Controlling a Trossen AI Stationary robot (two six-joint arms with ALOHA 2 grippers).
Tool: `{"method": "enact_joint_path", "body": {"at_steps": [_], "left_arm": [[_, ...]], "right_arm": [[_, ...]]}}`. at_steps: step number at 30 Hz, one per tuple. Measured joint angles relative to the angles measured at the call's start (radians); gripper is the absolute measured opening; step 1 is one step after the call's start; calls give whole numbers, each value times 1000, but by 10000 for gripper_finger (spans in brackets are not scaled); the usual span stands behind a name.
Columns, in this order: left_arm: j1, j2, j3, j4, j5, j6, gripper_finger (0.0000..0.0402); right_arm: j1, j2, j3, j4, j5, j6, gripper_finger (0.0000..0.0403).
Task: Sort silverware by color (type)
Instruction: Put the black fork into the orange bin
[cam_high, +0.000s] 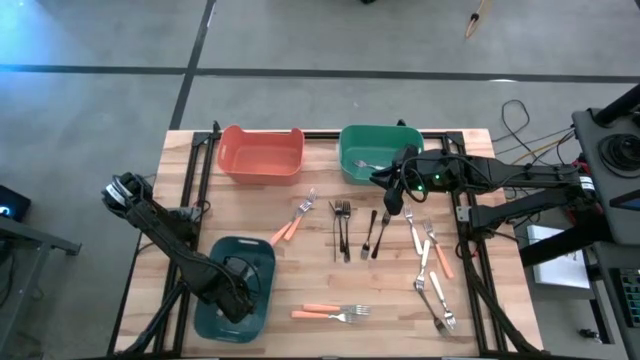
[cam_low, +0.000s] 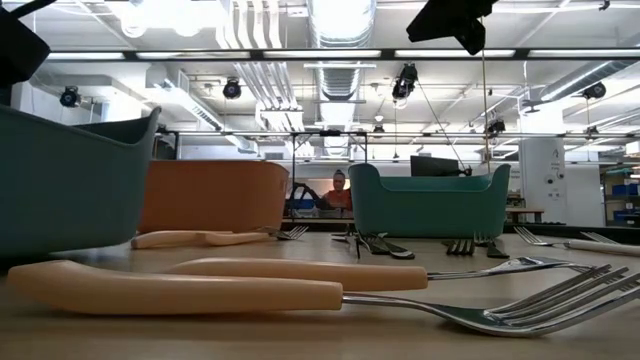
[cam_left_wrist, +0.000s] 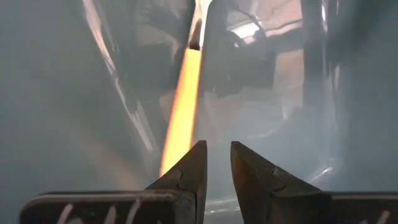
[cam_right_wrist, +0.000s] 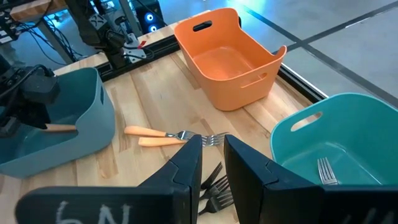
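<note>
Sort barely begun. One white-handled fork (cam_right_wrist: 326, 171) lies in your green bin (cam_high: 350, 150); one orange-handled piece (cam_left_wrist: 180, 112) sits in the blue bin (cam_high: 262, 250), where your left gripper (cam_left_wrist: 214, 163) hovers, fingers slightly parted, nothing between them. Orange bin (cam_high: 260, 152) appears empty. Still loose on the counter (cam_high: 310, 275): two pairs of orange-handled forks (cam_high: 292, 228), a cluster of black forks (cam_high: 343, 228), and mixed white and orange pieces (cam_high: 428, 265) nearer the right arm. Your right gripper (cam_right_wrist: 213, 160) waits by the green bin, fingers narrowly apart, empty.

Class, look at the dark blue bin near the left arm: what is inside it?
The left gripper is down inside the dark blue bin, jaws slightly apart. An orange-handled utensil lies in there. The arm covers much of the floor, so other contents cannot be seen.
</note>
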Motion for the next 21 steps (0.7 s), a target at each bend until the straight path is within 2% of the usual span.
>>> {"method": "enact_joint_path", "body": {"at_steps": [8,16,21], "left_arm": [[0,-13,0,0,49,4,57],[0,-67,1,0,50,7,57],[0,-117,4,23,47,35,57]], "right_arm": [[0,0,0,0,0,0,59],[0,0,0,0,0,17,59],[0,0,0,0,-1,94,59]]}}
